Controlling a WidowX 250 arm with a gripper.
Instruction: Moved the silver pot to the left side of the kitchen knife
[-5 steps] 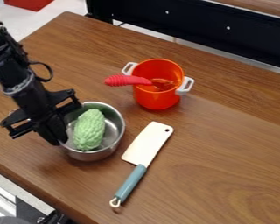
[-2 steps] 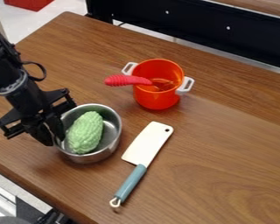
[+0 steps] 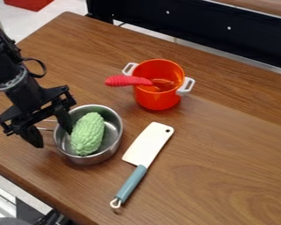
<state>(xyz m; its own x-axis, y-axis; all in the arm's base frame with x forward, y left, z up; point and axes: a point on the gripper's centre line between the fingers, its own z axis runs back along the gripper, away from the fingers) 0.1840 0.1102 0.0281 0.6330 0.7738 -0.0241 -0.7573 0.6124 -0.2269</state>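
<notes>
- Since the earlier frames, the black gripper (image 3: pixel 53 138) has parted its fingers beside the silver pot (image 3: pixel 89 160); the pot and its contents have shifted slightly left of their first position.
- Jaw state: wide, no grip visible. One finger is outside the pot, the other at its rim, with the wire handle (image 3: pixel 46 129) between them.
- Hazard, handle: sideways withdrawal may hook the wire and drag or turn the pot. A straight upward exit is advised.
- Hazard, rim: the inner finger may catch the wall during lift, tilting the pot.
- Hazard, contents: the same finger is close to the green vegetable (image 3: pixel 88 134) and may push it against the wall.
- Pot location: upright on the wooden table (image 3: pixel 225 154), left of the kitchen knife (image 3: pixel 147 145) and apart from it. Placement appears to meet the task.
- Right of the pot: the knife lies flat and would obstruct any rightward slide.
- Behind the knife: the orange pot (image 3: pixel 159 100) stands with a red utensil handle (image 3: pixel 128 81) projecting left, a possible snag if the arm swings right at low height.
</notes>
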